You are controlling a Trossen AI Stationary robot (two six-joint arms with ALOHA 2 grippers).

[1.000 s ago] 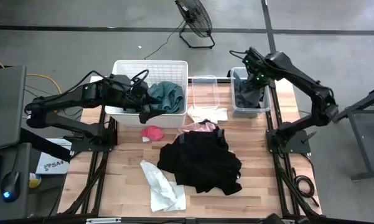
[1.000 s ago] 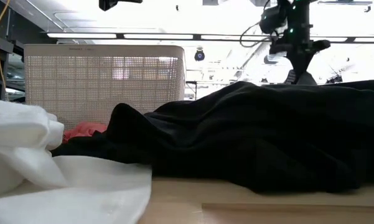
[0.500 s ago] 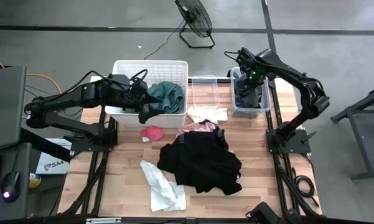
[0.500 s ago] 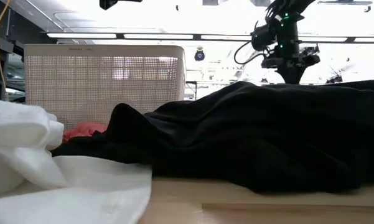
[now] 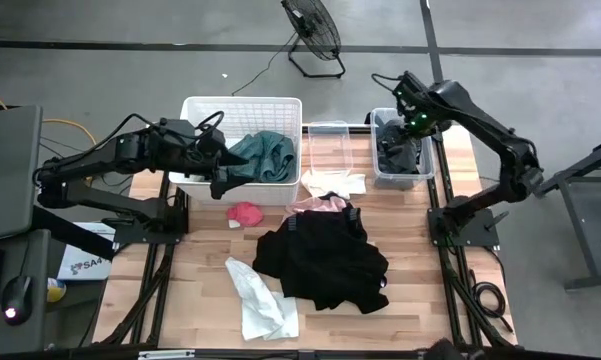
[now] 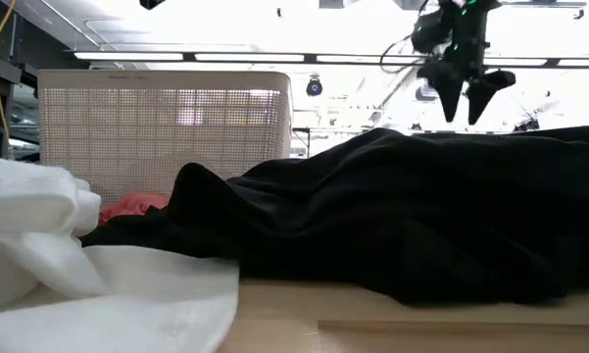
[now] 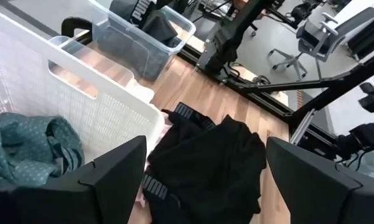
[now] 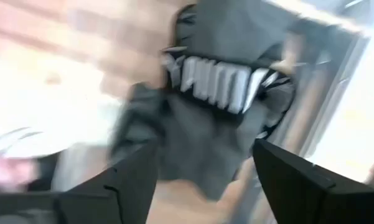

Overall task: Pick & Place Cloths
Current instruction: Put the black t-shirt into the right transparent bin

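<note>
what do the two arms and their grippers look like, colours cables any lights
Both arms are dark, black jointed links on black bases beside the wooden table. The left gripper has two broad, flat black fingers; black cable loops over its wrist. The right gripper ends in two tapered dark fingers, with a small green light on the wrist.

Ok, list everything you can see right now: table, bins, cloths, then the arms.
table: one, light wood, under everything
basket: one, white slatted, back left
teal cloth: one, inside the basket
lid: one, clear, back middle
right tub: one, clear, back right
dark cloth: one, black-grey, in the right tub
black cloth: one, large, table centre
white cloths: two, one front left, one by the lid
red cloth: one, small, before the basket
pink cloth: one, at the black cloth's back edge
fan: one, black, floor behind
left gripper: open, over the basket
right gripper: open, empty, above the right tub
</note>
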